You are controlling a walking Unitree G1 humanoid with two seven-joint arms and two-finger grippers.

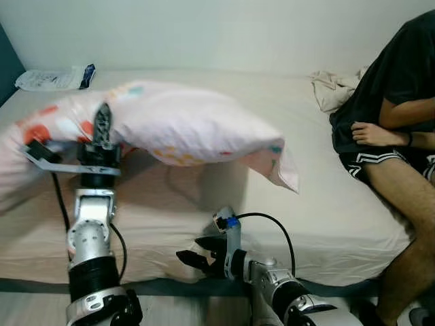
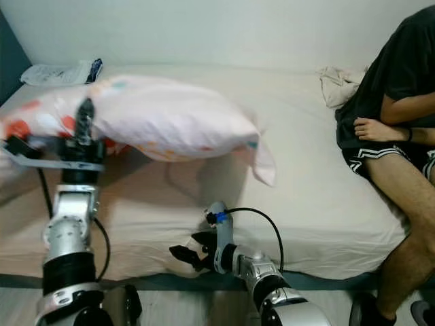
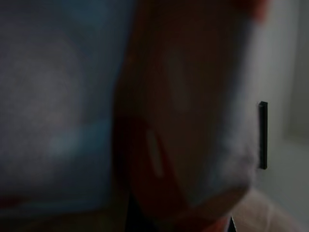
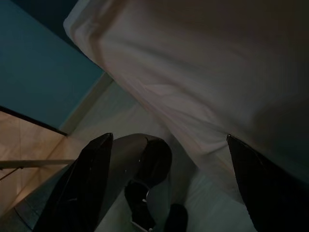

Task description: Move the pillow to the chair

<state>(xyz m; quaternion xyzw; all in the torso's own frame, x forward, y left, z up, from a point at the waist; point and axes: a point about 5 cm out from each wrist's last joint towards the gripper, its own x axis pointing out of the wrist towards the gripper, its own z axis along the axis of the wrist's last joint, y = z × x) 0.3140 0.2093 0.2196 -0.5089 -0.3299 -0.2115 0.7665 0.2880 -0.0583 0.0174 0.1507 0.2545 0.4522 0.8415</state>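
A white pillow (image 1: 183, 125) with coloured spots hangs lifted above the bed (image 1: 326, 197), its right corner drooping. My left gripper (image 1: 102, 129) is shut on the pillow's left part, one black finger (image 2: 85, 117) lying over the fabric. Seen from the left wrist, the pillow's cloth (image 3: 96, 96) is pressed close against the camera, dark and blurred. My right gripper (image 1: 197, 252) is low at the bed's front edge, below the pillow. It is open and holds nothing, its fingers (image 4: 91, 183) spread wide in the right wrist view.
A person (image 1: 401, 102) in dark clothes sits on the bed's right side, legs over the edge. A crumpled beige cloth (image 1: 333, 88) lies beside them. A white packet (image 1: 51, 79) rests at the back left corner. A white wall stands behind the bed.
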